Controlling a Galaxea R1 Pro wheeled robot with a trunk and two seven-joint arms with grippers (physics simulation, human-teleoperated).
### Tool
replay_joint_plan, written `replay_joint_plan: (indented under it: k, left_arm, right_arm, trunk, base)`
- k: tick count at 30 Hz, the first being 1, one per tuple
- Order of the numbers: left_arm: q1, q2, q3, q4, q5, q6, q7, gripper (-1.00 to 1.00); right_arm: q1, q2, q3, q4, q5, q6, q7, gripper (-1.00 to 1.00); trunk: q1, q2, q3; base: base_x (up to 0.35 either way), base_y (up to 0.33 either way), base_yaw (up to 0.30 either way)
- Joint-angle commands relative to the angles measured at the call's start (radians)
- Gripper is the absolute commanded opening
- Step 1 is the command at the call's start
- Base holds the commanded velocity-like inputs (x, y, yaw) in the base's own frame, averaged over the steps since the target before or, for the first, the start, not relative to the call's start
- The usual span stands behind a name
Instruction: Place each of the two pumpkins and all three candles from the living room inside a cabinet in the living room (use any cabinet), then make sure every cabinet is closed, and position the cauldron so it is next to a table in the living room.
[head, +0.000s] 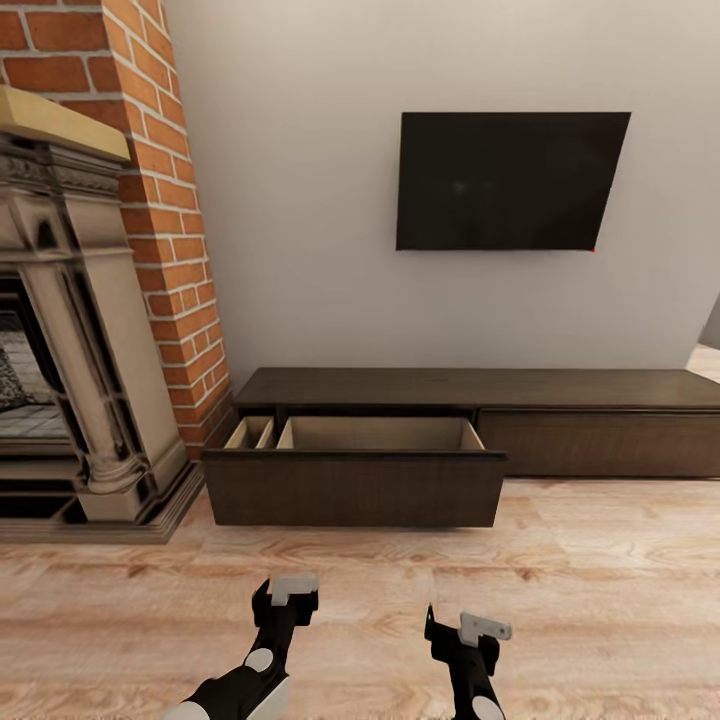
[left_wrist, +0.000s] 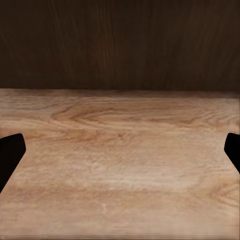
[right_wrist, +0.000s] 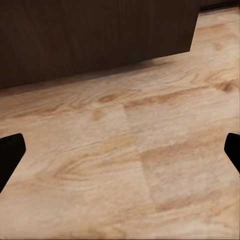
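Head view: one cabinet (head: 560, 420) beneath one television (head: 510, 180), right of one fireplace (head: 70, 330); one drawer (head: 355, 480) pulled out, visible inside bare. Left gripper (head: 285, 592) and right gripper (head: 470, 628) before it.

Left wrist view: fingers (left_wrist: 10, 152) spread wide, holding nothing, over floor (left_wrist: 120, 165).

Right wrist view: fingers (right_wrist: 10, 152) equally wide, holding nothing, near drawer corner.

I count one long low cabinet (head: 480, 400) against the wall, with one drawer (head: 355, 485) pulled out of it. That drawer has two compartments: a narrow one (head: 250, 433) at the fireplace end and a wide one (head: 380, 433) beside it. One television (head: 510, 180) hangs on the wall above. There is one fireplace (head: 70, 330) and one brick column (head: 170, 200). Low in front of me are my two grippers, left (head: 287, 592) and right (head: 470, 630).
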Motion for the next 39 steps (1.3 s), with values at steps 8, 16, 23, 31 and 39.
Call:
replay_joint_plan:
  k: [8,16,23,31,39]
  left_arm:
    - [-0.001,0.000,-0.009,0.000,0.005,-0.003,0.007,1.00]
    - [-0.001,0.000,-0.008,0.001,0.005,-0.002,0.013,1.00]
    - [-0.001,0.000,-0.009,0.003,0.004,-0.002,0.022,1.00]
    - [-0.001,0.000,-0.009,0.004,0.004,-0.001,0.024,1.00]
    - [-0.001,0.000,-0.009,0.005,0.004,0.000,0.023,1.00]
  right_arm:
    - [-0.001,-0.001,0.005,0.003,-0.012,-0.008,-0.005,1.00]
    - [-0.001,-0.002,0.005,0.003,-0.013,-0.008,-0.005,1.00]
    - [-0.001,-0.002,0.005,0.004,-0.014,-0.008,-0.005,1.00]
    - [-0.001,-0.001,0.007,0.003,-0.020,-0.008,-0.004,1.00]
    - [-0.001,-0.001,0.012,0.002,-0.011,-0.009,-0.003,1.00]
  trunk:
    - [0.003,-0.002,-0.028]
    - [0.003,-0.002,-0.028]
    - [0.003,-0.002,-0.028]
    - [0.003,-0.002,-0.028]
    - [0.003,-0.002,-0.028]
  base:
    - [0.000,0.000,0.000]
    - [0.000,0.000,0.000]
    - [0.140,0.000,0.000]
    - [0.313,0.000,0.000]
    - [0.334,0.000,0.000]
